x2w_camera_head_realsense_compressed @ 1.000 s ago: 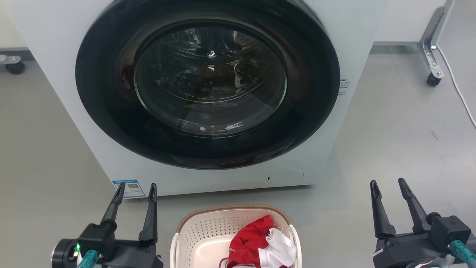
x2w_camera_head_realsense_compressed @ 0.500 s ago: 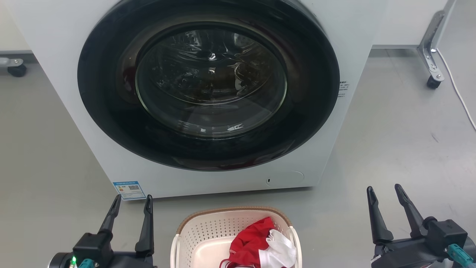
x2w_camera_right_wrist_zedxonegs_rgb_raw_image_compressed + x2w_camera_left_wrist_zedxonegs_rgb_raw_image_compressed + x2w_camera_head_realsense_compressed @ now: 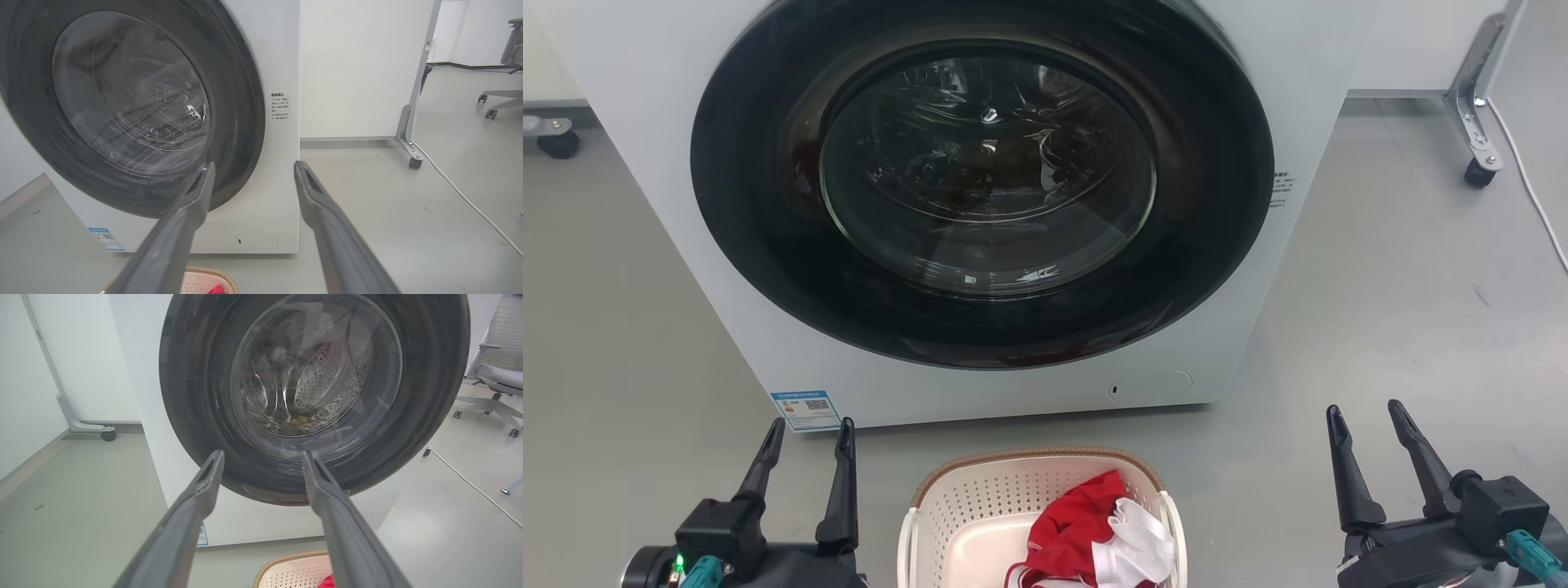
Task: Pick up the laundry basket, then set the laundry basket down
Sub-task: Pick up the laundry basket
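Observation:
The laundry basket (image 3: 968,506), cream-white and perforated with a brown woven rim, sits on the floor at the bottom middle of the head view, holding red and white cloth (image 3: 1098,531). Its far rim shows low in the left wrist view (image 3: 286,559) and in the right wrist view (image 3: 204,272). My left gripper (image 3: 810,425) is open to the basket's left, apart from it. My right gripper (image 3: 1364,410) is open well to the basket's right. Both point toward the washing machine with nothing between their fingers (image 3: 208,477) (image 3: 200,183).
A white front-loading washing machine (image 3: 980,196) with a shut dark round door stands just beyond the basket. A wheeled panel foot (image 3: 1474,167) and a white cable (image 3: 1535,204) lie at the right. An office chair (image 3: 496,375) stands farther right. Grey floor spreads on both sides.
Both grippers have sunk slightly lower in the head view over the second. The basket and the washing machine have stayed put, apart from small camera shifts.

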